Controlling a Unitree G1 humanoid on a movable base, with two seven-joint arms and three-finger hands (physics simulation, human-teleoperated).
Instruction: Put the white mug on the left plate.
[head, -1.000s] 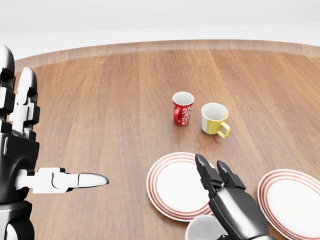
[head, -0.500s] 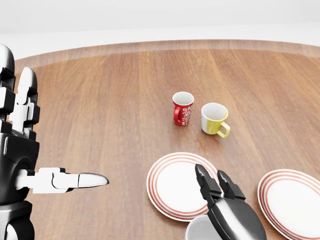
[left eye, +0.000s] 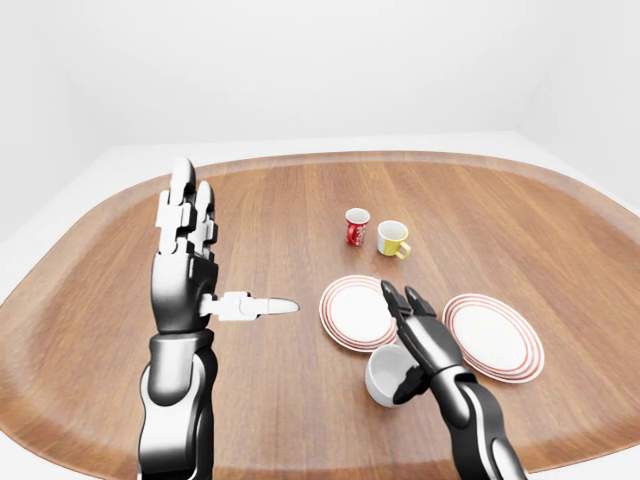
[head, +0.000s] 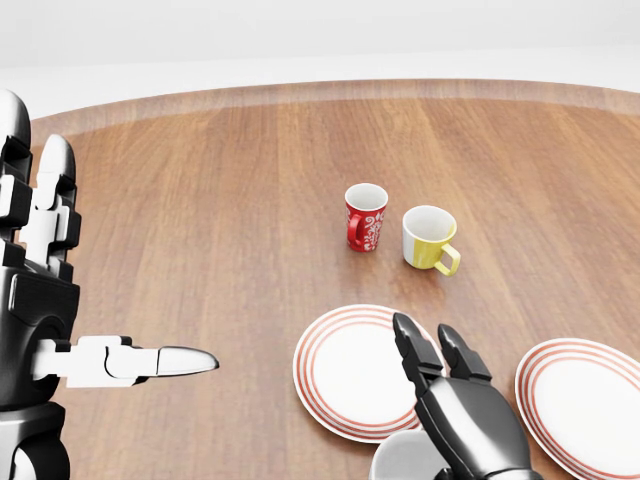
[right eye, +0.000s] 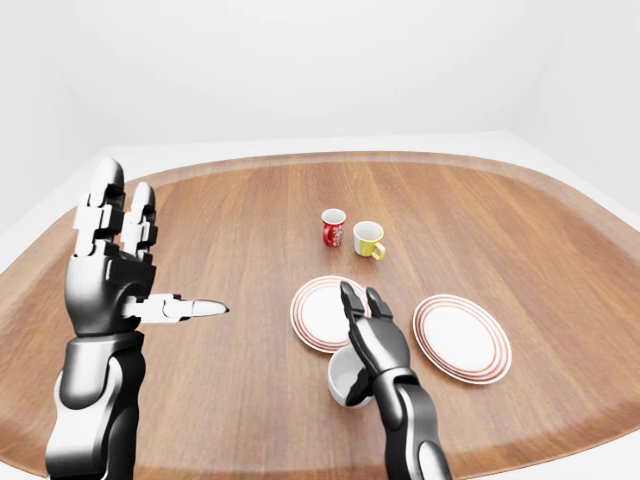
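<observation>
Mug (left eye: 388, 374) under right hand (left eye: 420, 335) fingers, spread, ungripped; left plate (left eye: 352, 312) rim adjacent. Left hand (left eye: 187, 270) raised, splayed.

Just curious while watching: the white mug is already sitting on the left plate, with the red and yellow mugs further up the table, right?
Not quite. In the left-eye view the white mug sits on the bare wooden table, just below the left plate, beside the right hand. The red mug and yellow mug do stand further up.
</observation>
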